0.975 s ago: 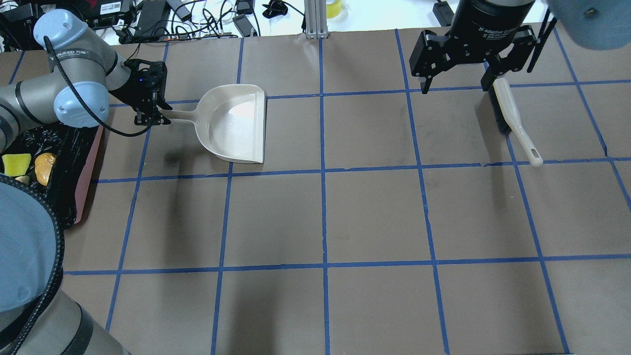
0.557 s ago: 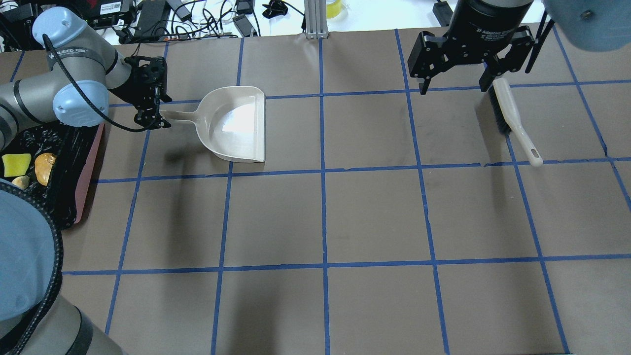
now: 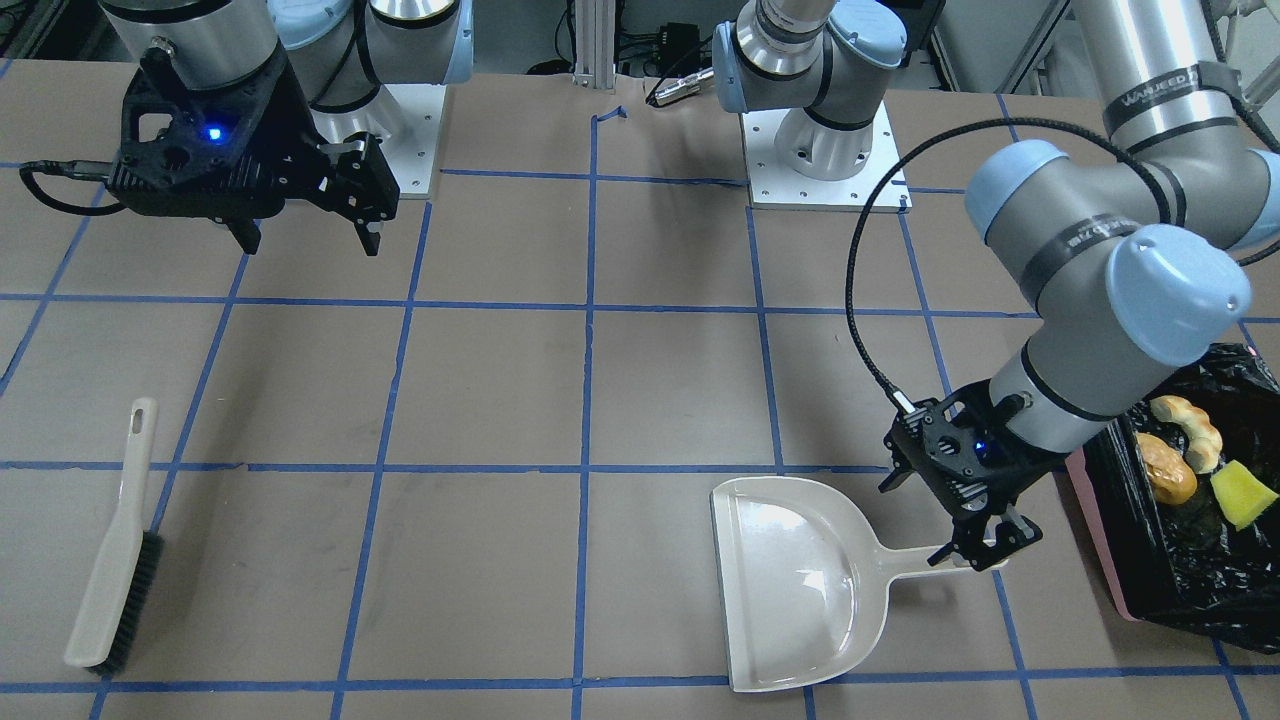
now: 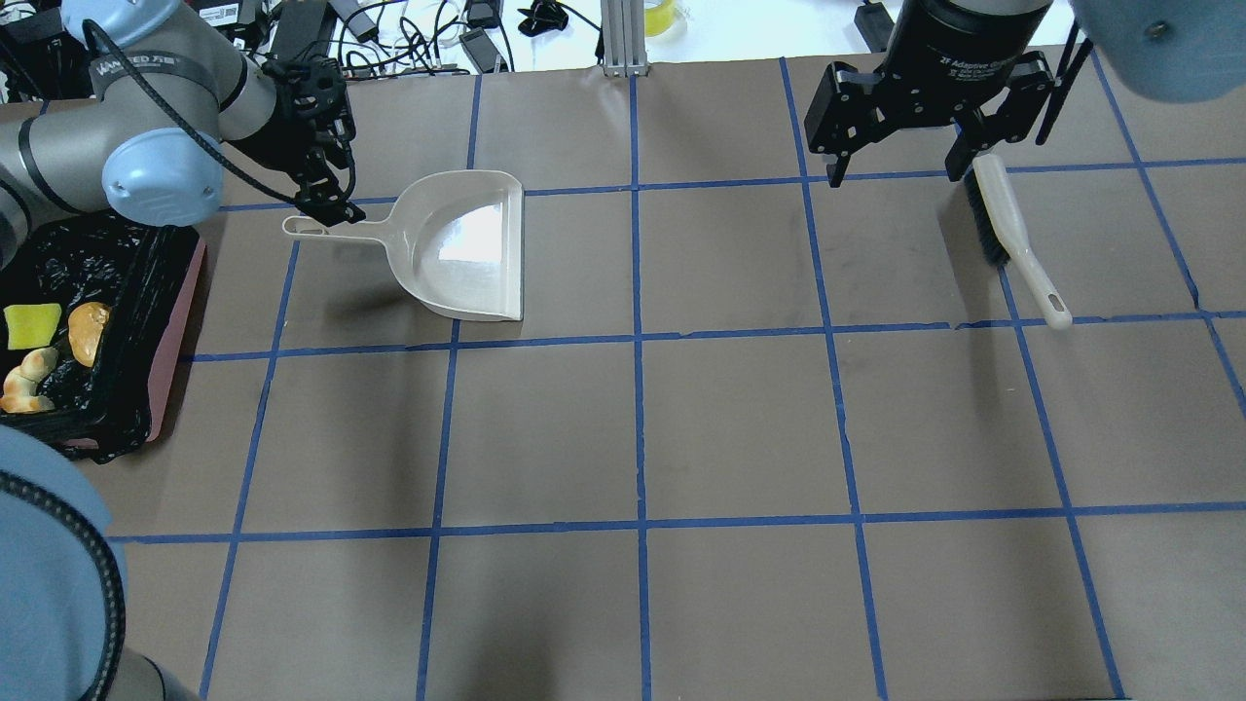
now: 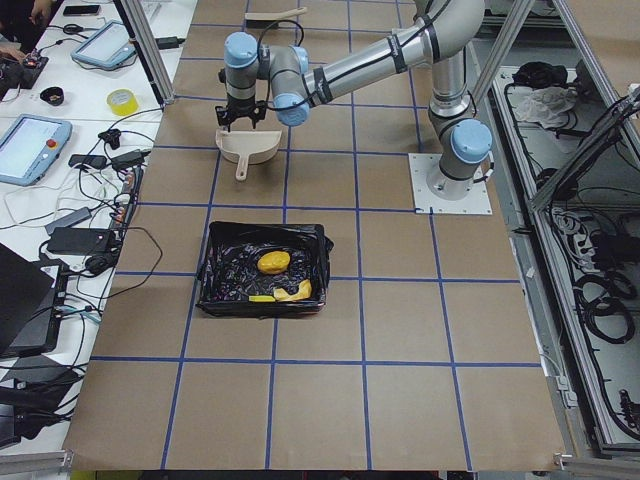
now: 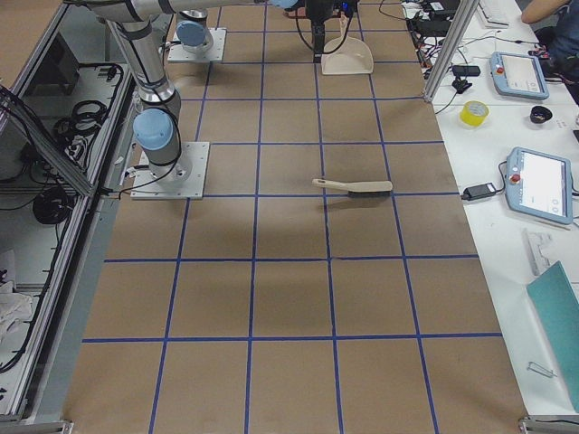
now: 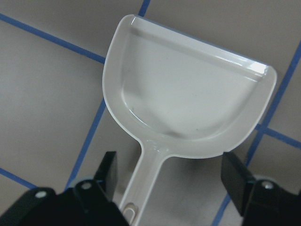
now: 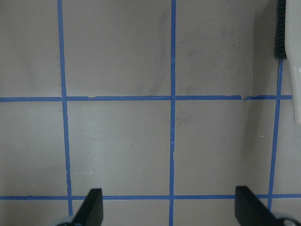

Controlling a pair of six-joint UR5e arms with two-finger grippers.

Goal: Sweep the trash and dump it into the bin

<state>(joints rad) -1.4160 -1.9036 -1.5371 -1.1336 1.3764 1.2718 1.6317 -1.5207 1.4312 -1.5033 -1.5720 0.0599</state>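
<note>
The trash lies in the pink bin with its black bag at the table's left end: the orange-yellow lump, the cream crescent and the yellow sponge block. They also show in the front view: lump, crescent, sponge. My left gripper is open well above the handle of the beige dustpan. In the left wrist view its fingers stand wide on either side of the handle. My right gripper is open and empty above the table.
The dustpan lies flat and empty, its mouth toward the table's middle. A beige hand brush with black bristles lies by the right gripper, and it also shows in the front view. Cables and gear crowd the far edge.
My left gripper has come off the end of the dustpan handle and drawn back toward the far edge. The dustpan stays put. The left arm now uncovers the crescent in the bin.
</note>
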